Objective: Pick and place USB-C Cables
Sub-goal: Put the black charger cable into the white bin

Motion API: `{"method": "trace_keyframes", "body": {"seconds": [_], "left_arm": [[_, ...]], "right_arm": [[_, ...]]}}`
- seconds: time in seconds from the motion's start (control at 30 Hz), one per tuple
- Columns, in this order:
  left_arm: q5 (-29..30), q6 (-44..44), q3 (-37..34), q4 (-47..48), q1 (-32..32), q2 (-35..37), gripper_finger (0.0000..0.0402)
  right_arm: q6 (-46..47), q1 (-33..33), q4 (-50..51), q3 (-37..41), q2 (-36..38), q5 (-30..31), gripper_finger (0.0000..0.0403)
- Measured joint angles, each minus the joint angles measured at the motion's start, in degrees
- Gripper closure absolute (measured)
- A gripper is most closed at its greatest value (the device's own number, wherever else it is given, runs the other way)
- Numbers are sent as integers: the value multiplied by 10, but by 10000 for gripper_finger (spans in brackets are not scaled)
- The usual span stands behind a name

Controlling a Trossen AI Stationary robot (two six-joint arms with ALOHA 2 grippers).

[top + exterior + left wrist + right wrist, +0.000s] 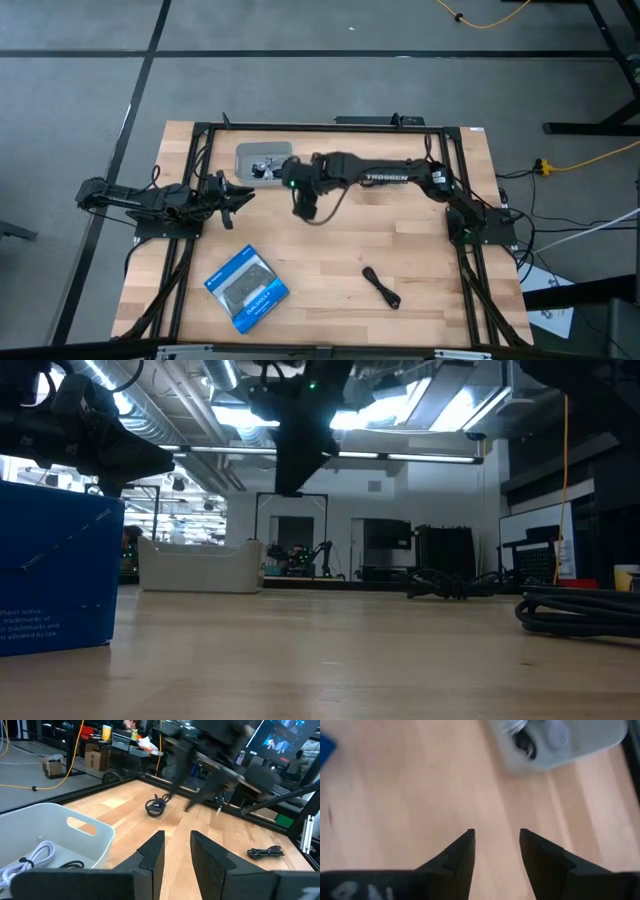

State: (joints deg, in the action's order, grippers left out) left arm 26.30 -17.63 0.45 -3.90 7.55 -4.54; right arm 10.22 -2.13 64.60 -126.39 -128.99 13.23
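A grey tray (250,156) at the table's far side holds whitish cables (266,168); the left wrist view shows one of them, the white cable (31,857), beside a dark strand (72,865). The thin black coil (156,806) lies on the wood near the tray, under my right arm. The stubby black bundle (381,287) lies toward the near right. My right gripper (496,836) hangs open and empty above the table, just near of the tray (580,740). My left gripper (176,842) waits open at the tray's left end.
A blue-and-black flat box (247,288) lies near the table's near left edge. The low view shows the box (55,575) close on the left, the tray (200,565) far back, and the coil (440,585) and bundle (580,610) to the right. Bare wood lies mid-table.
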Motion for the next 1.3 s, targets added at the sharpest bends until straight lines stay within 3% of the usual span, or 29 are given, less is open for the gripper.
{"method": "trace_keyframes", "body": {"seconds": [0.13, 0.33, 0.57, 0.67, 0.8, 0.93, 1.07, 1.3], "left_arm": [[0, 0, 0, 0, 0, 0, 315], [0, 0, 0, 0, 0, 0, 315], [0, -10, 0, 0, 0, 0, 315], [-1, -21, 0, 0, 0, 0, 315], [-2, -31, 0, 0, 0, 0, 315], [-2, -30, 0, 0, 0, 0, 315], [-2, -30, 0, 0, 0, 0, 315], [-2, -30, 0, 0, 0, 0, 315]], "right_arm": [[15, 28, 65, 0, 0, 32, 244], [148, 67, 253, 0, 0, 97, 244], [174, 131, 254, 74, 41, 70, 244], [218, 165, 242, 148, 78, 67, 244], [353, 212, 225, 265, 139, 76, 244], [446, 261, 141, 363, 190, 19, 244], [488, 305, 50, 421, 223, -12, 244], [610, 367, -78, 482, 232, -13, 244]]}}
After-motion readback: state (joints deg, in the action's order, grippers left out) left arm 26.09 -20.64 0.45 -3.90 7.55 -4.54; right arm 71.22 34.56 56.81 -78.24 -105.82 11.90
